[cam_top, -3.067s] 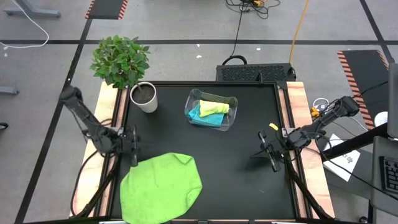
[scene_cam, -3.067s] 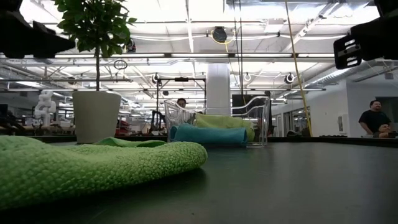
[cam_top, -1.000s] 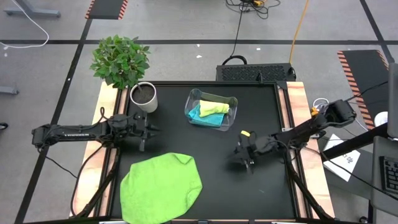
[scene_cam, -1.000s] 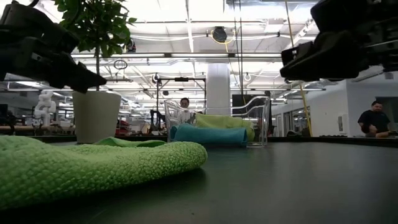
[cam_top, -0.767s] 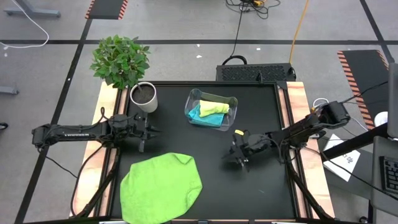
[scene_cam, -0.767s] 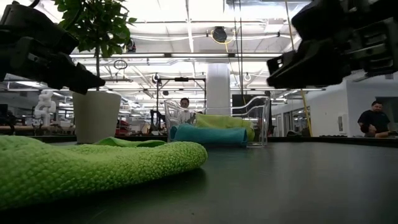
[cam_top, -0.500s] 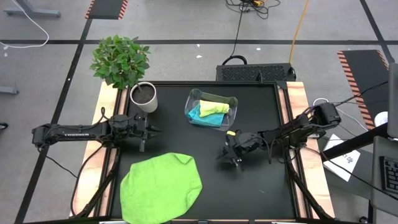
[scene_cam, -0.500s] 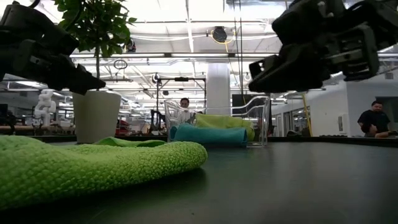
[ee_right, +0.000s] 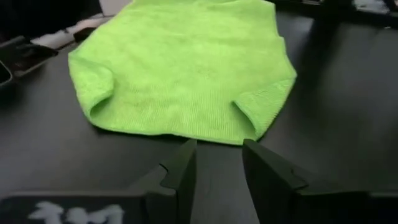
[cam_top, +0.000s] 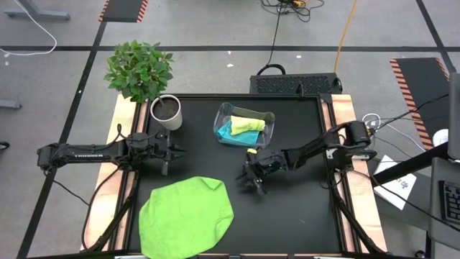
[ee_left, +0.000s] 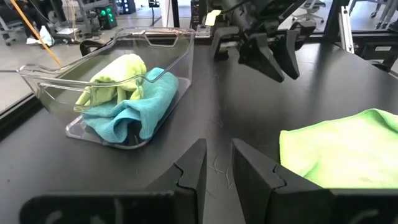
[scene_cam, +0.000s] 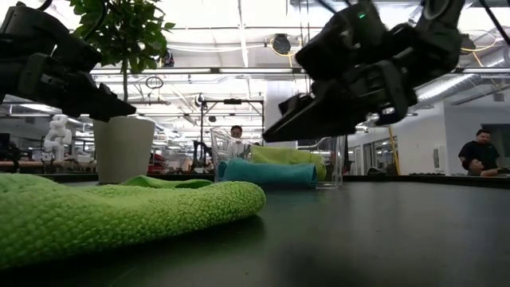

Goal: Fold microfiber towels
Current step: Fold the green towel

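We see the right gripper (cam_top: 251, 182), fingers parted and holding nothing, beside the bright green towel (cam_top: 186, 218); the left gripper (cam_top: 169, 152), narrowly parted, hovers nearby.

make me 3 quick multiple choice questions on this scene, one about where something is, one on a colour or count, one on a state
1. Where is the bright green towel?
A. in the clear bin
B. spread on the table near its front edge
C. over the plant pot

2. How many towels lie in the clear bin?
A. none
B. two
C. four

3. What is the right gripper doing?
A. hanging empty over the table beside the green towel
B. gripping the blue towel
C. resting in the bin

Answers: 1 B, it lies flat on the black table. 2 B, a yellow towel and a blue towel are inside. 3 A, nothing sits between its fingers.
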You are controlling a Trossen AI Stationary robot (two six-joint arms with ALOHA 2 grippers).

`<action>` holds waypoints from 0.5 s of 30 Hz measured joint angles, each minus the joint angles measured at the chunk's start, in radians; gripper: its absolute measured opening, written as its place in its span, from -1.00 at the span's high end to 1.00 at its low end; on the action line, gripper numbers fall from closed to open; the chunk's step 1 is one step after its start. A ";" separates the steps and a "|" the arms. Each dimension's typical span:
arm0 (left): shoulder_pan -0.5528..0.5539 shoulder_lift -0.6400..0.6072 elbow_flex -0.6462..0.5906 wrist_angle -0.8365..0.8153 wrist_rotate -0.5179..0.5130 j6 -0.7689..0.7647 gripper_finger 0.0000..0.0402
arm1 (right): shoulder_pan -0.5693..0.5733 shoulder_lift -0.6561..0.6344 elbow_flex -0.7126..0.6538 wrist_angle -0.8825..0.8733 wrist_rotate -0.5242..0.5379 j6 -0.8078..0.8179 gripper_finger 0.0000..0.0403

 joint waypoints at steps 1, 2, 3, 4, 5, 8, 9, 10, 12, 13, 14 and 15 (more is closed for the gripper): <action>0.000 0.000 0.000 0.001 0.000 0.002 0.62 | -0.007 0.015 0.013 0.001 -0.020 0.005 0.38; 0.000 0.000 0.000 0.001 0.000 0.008 0.62 | -0.011 0.033 0.028 0.002 -0.037 0.007 0.37; 0.000 0.000 0.000 0.001 0.000 0.012 0.62 | -0.013 0.049 0.043 0.001 -0.041 0.007 0.35; 0.000 0.000 0.000 0.001 0.000 0.013 0.62 | -0.015 0.066 0.058 -0.002 -0.042 0.005 0.34; 0.000 0.000 0.000 0.001 0.000 0.013 0.62 | -0.015 0.081 0.074 -0.004 -0.043 0.002 0.33; 0.000 0.000 0.000 0.001 0.000 0.016 0.62 | -0.015 0.111 0.113 -0.003 -0.043 -0.006 0.31; 0.000 0.000 0.000 0.000 0.000 0.016 0.62 | -0.015 0.117 0.122 -0.004 -0.043 -0.008 0.31; 0.000 0.000 0.000 0.000 0.000 0.020 0.62 | -0.015 0.126 0.133 -0.003 -0.043 -0.010 0.31; 0.000 0.000 0.000 0.000 -0.001 0.040 0.62 | -0.015 0.140 0.153 -0.005 -0.043 -0.012 0.31; 0.000 0.000 0.000 0.002 -0.001 0.048 0.62 | -0.015 0.149 0.164 -0.009 -0.044 -0.013 0.31; 0.000 0.000 0.000 0.007 -0.002 0.050 0.62 | -0.015 0.160 0.178 -0.010 -0.044 -0.016 0.31; 0.000 0.000 0.000 0.014 -0.002 0.050 0.62 | -0.015 0.172 0.191 -0.016 -0.044 -0.019 0.31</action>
